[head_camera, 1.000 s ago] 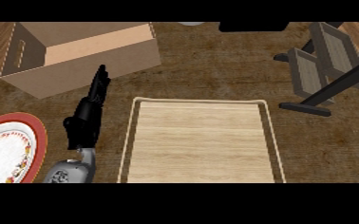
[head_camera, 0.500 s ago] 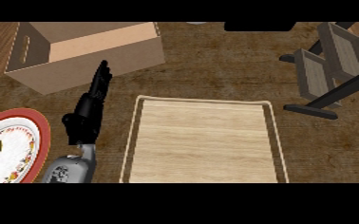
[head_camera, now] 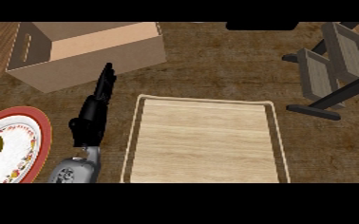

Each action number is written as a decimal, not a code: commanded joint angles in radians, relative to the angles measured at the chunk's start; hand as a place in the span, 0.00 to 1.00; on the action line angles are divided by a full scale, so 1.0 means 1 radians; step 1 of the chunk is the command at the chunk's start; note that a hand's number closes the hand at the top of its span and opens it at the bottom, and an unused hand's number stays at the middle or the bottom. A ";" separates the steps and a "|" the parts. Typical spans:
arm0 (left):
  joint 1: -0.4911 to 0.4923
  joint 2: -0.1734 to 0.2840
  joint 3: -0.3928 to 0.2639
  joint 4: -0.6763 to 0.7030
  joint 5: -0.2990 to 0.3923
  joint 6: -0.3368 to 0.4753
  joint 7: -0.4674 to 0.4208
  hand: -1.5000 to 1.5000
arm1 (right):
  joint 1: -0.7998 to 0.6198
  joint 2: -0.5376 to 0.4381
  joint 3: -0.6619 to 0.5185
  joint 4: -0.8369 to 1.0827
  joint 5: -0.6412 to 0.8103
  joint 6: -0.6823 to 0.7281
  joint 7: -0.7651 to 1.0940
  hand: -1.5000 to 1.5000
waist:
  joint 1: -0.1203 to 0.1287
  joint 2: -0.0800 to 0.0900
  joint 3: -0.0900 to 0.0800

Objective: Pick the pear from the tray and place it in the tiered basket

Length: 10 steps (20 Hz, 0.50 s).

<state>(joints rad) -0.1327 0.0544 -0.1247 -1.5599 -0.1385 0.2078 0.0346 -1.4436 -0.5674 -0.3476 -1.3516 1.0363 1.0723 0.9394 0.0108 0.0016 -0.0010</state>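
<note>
The light wooden tray point(head_camera: 204, 142) lies in the middle of the dark counter, and nothing lies on it. No pear shows anywhere in the head view. The dark tiered basket point(head_camera: 324, 74) stands at the right edge, partly cut off by the view. My left hand point(head_camera: 89, 119) is just left of the tray, open, with its fingers straight and pointing away towards the box. It holds nothing. My right hand does not show.
An open cardboard box point(head_camera: 91, 54) stands at the back left, just beyond the left hand's fingertips. A white plate with a red rim point(head_camera: 24, 140) lies at the left edge. A dark object point(head_camera: 261, 25) sits at the back.
The whole scene has slid slightly right in the view, so more of the plate shows and less of the basket. The left hand stays open beside the tray.
</note>
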 commanded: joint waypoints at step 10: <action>-0.055 -0.023 0.006 0.052 -0.017 0.011 -0.003 0.50 | 0.077 -0.138 -0.047 0.267 0.007 -0.294 -0.106 1.00 | 0.004 0.007 0.001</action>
<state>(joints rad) -0.1617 0.0535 -0.1025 -1.5335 -0.1321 0.1994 0.0338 -1.3625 -0.7127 -0.3061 -1.1628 1.0444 0.9097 0.8013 0.0122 0.0053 -0.0003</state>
